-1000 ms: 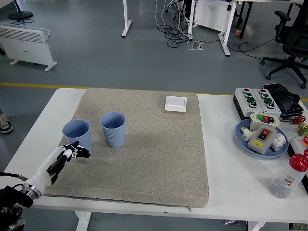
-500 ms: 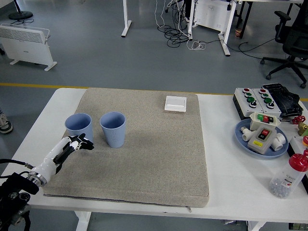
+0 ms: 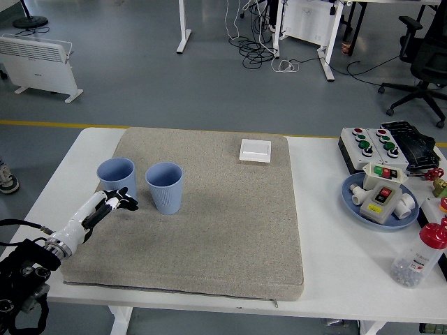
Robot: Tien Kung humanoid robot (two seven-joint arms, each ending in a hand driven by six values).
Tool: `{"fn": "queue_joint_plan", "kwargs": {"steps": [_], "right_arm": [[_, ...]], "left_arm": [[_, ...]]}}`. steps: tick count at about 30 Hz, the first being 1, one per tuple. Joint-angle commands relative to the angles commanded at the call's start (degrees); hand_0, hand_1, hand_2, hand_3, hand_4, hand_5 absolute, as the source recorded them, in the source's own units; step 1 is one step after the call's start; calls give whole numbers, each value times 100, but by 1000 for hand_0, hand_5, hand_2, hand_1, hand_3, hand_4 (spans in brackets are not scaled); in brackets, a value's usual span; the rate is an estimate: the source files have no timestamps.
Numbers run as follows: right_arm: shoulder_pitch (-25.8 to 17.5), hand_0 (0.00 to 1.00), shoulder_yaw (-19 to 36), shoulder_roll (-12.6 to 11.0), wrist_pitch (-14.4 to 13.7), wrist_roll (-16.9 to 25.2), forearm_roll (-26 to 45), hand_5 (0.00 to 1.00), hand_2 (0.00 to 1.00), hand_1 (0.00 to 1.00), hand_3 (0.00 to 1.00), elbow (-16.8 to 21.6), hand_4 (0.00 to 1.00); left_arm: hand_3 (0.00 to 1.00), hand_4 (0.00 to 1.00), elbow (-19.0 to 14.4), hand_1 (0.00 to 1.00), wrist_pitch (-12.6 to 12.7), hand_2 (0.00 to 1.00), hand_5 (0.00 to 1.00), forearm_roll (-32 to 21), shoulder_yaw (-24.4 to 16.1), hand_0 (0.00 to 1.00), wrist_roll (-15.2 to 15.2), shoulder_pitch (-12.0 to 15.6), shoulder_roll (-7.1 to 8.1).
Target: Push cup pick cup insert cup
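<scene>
Since a second ago, the left hand [image 3: 115, 204] has slid up and to the right across the gray mat [image 3: 209, 230], and the left cup [image 3: 116, 181] has moved up and a bit right with it. Now the hand sits low against the front of that cup, touching it near the bottom. Its black fingers [image 3: 126, 203] are curled together and grip nothing; they only press on the cup's side. The white and black arm runs back down to the lower left corner.

Just right of the hand stands the second blue cup [image 3: 165, 187], upright, close to the first one but not touching it. Both cups are open at the top.

Far up and to the right of the hand lies a small white box [image 3: 255, 151] near the back edge of the mat. Well off to the right, on the white table [image 3: 335, 237], are a blue plate [image 3: 353, 197] with switches and a jar with a red lid [image 3: 419, 256].
</scene>
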Motion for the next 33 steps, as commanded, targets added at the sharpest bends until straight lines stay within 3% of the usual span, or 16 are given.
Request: {"fn": "queue_joint_plan", "kwargs": {"steps": [11, 19, 33], "right_arm": [[16, 724, -47, 0, 3, -3, 12, 462, 646, 649, 571, 0, 117], [33, 724, -57, 1, 4, 4, 26, 462, 648, 649, 571, 0, 117], [55, 724, -87, 9, 7, 1, -2, 462, 650, 649, 571, 0, 117]], "left_arm": [[496, 591, 600, 608, -18, 527, 998, -189, 393, 775, -58, -478, -19], [497, 591, 804, 616, -25, 528, 998, -296, 571, 786, -113, -714, -48], [495, 588, 1600, 627, -84, 535, 998, -835, 928, 816, -352, -1113, -301]]}}
